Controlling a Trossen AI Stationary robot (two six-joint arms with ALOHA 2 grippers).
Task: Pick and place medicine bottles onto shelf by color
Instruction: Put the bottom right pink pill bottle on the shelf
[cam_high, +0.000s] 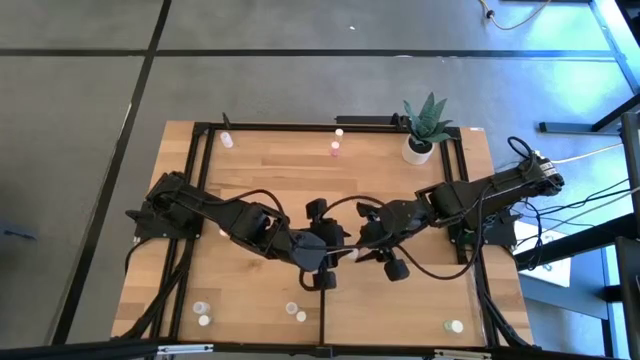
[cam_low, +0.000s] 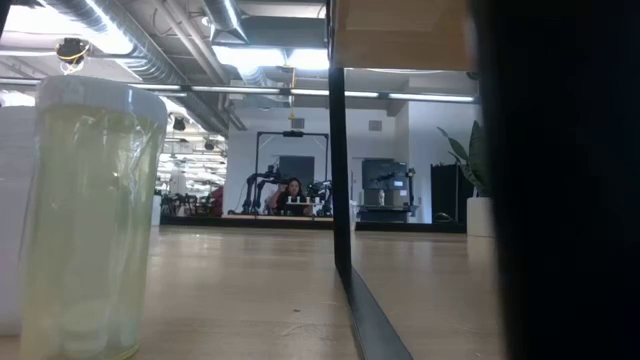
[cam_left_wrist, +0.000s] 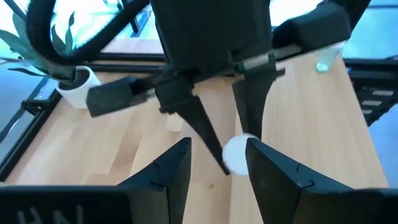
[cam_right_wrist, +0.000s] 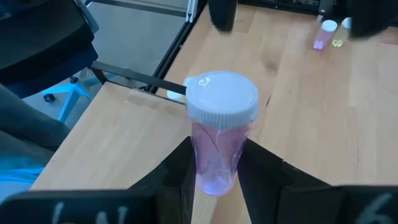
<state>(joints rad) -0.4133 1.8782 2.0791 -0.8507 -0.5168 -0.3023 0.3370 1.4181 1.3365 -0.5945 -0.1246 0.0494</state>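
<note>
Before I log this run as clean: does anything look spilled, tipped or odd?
Nothing spilled. Oddest is the handover: the right gripper holds a pink-tinted bottle while the left gripper meets it mid-table. Other bottles sit scattered along the table edges.

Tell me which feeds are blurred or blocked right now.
Low view: a yellowish bottle looms soft against the lens, and a dark mass blocks the right side. Left wrist view: the other arm is motion-smeared; a white cap sits between the near jaws. Right wrist view: the pink bottle is sharp, the edges blurred. High view: blue cast along the right.
</note>
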